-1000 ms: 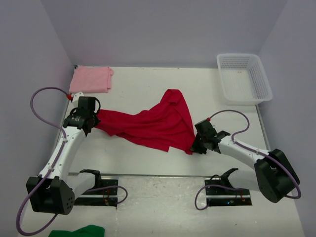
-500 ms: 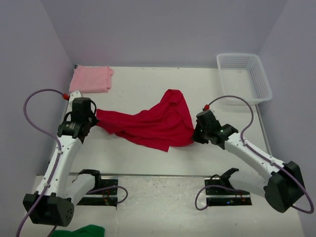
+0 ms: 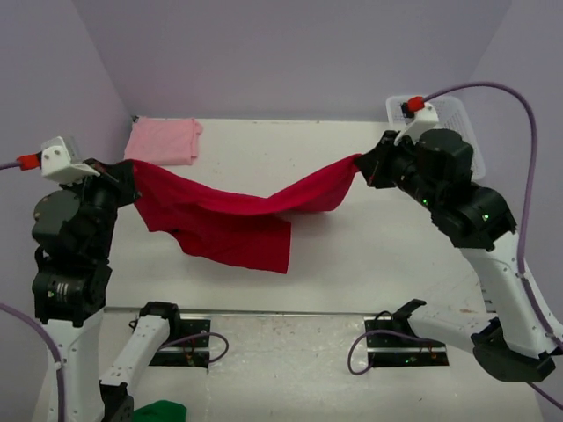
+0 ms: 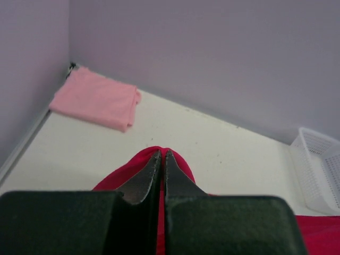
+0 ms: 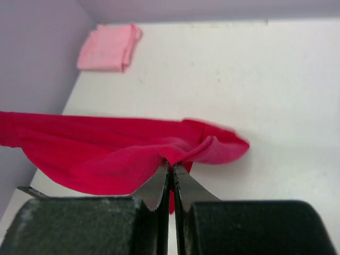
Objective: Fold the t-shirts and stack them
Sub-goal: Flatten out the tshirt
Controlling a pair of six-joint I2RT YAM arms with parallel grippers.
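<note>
Above the table [image 3: 369, 272], you hold the red t-shirt [image 3: 229, 229] stretched between left gripper [image 4: 162, 154] and right gripper [image 5: 170, 166], each pinched tight on an edge; likely next, lay it flat to fold, then stack it on the pink t-shirt [image 3: 163, 141] far left.

Robot lab test cell: bare lavender walls [image 3: 290, 53] box in a white table [image 3: 264, 149], robot arms [image 3: 475, 220] bolted to black base plates [image 3: 176, 338], purple cabling [image 3: 535, 141] hanging loose.

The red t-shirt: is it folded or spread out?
Spread, not folded: the red t-shirt hangs stretched between the left tool and the right tool, sagging in the middle.
</note>
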